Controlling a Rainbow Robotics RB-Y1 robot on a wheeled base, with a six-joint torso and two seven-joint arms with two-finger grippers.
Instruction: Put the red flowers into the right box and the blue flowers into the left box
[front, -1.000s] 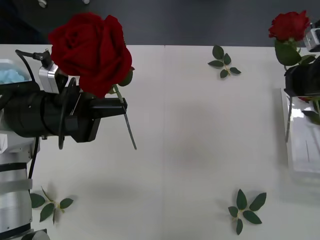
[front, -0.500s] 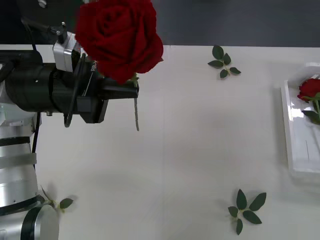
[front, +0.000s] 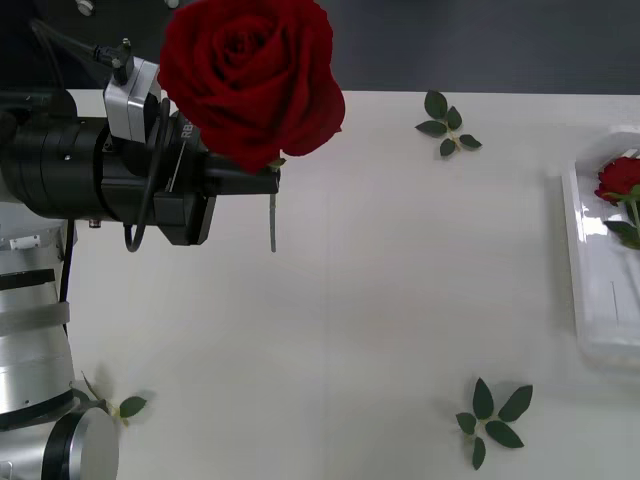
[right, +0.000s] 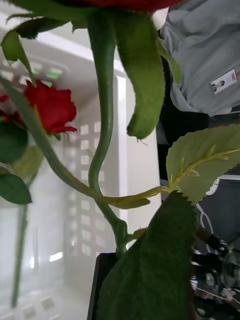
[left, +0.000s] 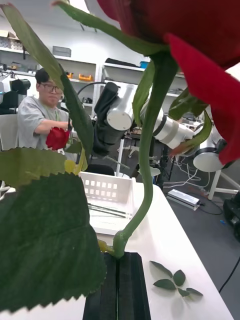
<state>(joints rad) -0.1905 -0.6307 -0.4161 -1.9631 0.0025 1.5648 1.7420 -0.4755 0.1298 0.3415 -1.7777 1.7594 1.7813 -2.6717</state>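
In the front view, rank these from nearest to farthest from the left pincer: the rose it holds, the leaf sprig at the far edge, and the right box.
1. Held rose, in the left pincer.
2. Leaf sprig, far edge, right of centre.
3. Right box, right edge.

Right claw gripping rose stem, another rose in white box

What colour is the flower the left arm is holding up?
Deep red rose on a green stem, best in the front view.
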